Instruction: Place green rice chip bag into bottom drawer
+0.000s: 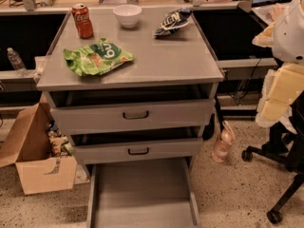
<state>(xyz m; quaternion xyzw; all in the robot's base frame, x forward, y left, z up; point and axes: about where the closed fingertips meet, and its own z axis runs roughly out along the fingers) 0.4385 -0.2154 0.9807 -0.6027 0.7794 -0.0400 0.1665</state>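
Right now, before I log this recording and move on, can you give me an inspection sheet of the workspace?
Surface: flat grey metal cabinet top, level.
Job's things: crinkly bright-green rice chip bag lying flat front left on top; lowest grey metal drawer pulled open.
Clutter: upright red soda can, white round bowl, dark blue-and-white snack bag, along the back.
Gripper: in view at the right edge.
Cables: thin dark cable right of the cabinet.
Surroundings: open cardboard box floor left; pinkish bottle floor right; black wheeled chair base.

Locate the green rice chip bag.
In the camera view, the green rice chip bag lies front left on the cabinet top, just in front of the red soda can; the claw is in view at the right edge.
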